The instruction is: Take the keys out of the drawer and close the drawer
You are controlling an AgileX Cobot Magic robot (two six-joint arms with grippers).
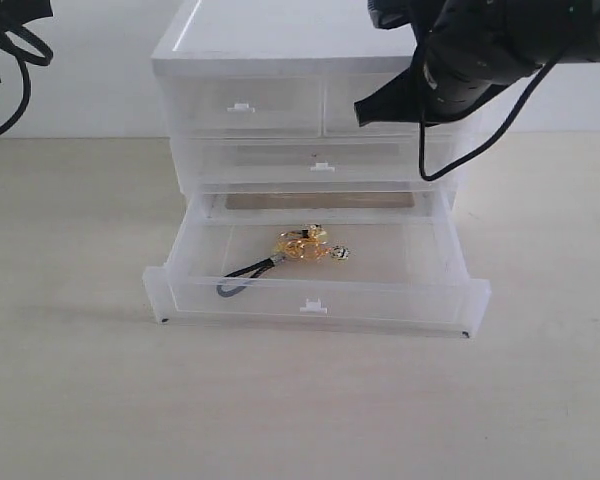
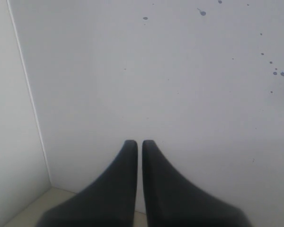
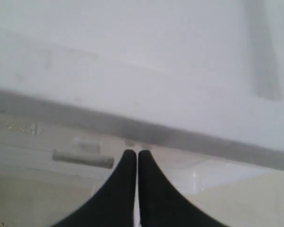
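Exterior view: right pincer [image 1: 363, 112] is hovering clenched (holding nothing); keys [image 1: 302, 245] are lying below it in the open drawer [image 1: 400, 300], so it should be opening before descending.

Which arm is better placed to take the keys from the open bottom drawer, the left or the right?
Probably right: the right claw hangs near the open drawer where the keys lie. The left claw sees only a bare wall. Both claws are shut and must open first.
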